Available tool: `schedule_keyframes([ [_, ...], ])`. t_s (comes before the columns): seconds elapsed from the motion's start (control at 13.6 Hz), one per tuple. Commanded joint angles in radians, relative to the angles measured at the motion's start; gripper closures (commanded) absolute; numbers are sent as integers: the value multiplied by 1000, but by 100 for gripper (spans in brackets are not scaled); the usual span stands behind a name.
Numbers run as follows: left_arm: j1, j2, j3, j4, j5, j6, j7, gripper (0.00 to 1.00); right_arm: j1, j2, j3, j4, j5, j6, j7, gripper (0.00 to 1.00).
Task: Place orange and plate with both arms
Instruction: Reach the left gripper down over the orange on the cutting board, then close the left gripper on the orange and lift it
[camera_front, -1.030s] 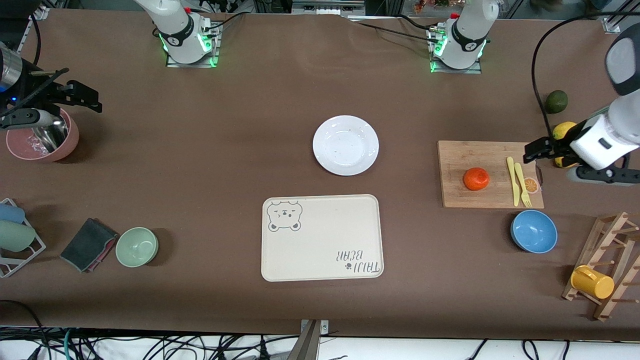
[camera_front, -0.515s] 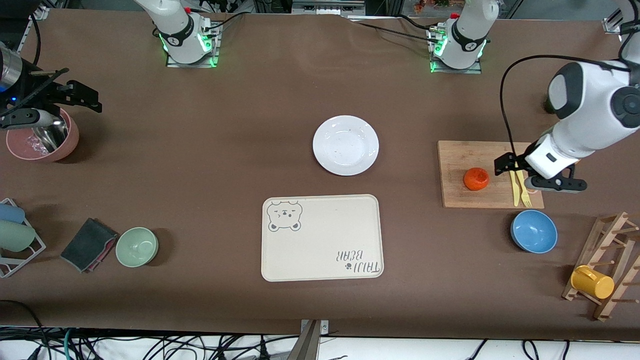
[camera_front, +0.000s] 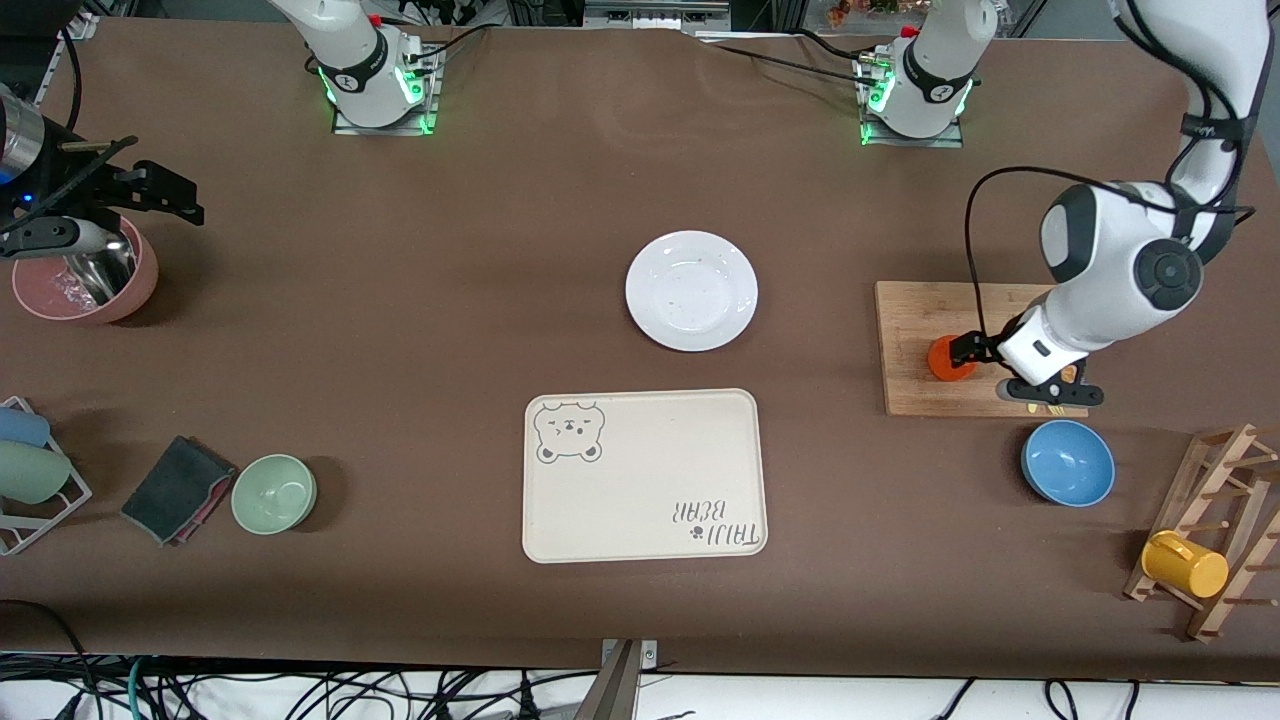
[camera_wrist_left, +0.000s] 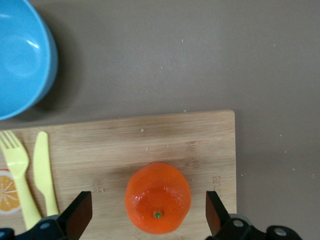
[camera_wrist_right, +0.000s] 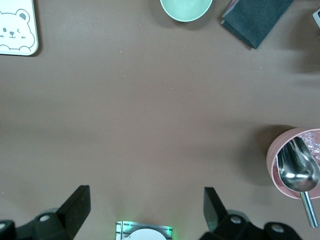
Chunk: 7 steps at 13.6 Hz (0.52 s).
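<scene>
Left hand (camera_wrist_left: 145, 220) spread wide over the orange (camera_wrist_left: 157, 197), seemingly untouched.

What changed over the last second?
The left gripper swept in from the left arm's end of the table, across the cutting board, and now hangs over the orange with fingers open on either side, nothing gripped. The orange, plate and tray stayed put. The right gripper stayed open, waiting by the pink bowl.

The cream tray (camera_front: 640, 480) reads "TAJJI BEAR", shown upside down.
</scene>
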Motion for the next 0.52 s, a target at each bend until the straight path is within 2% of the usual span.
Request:
schedule_keyframes([
  [0.0,-2,30,0,12,30,17,2,0,-6,-3,0,10,8,-12,-15,0],
  [0.22,-2,60,0,14,30,9,1,0,-6,-3,0,10,8,-12,-15,0],
  [0.44,9,109,0,64,29,5,-2,0,-6,-3,0,10,9,-12,-15,0],
])
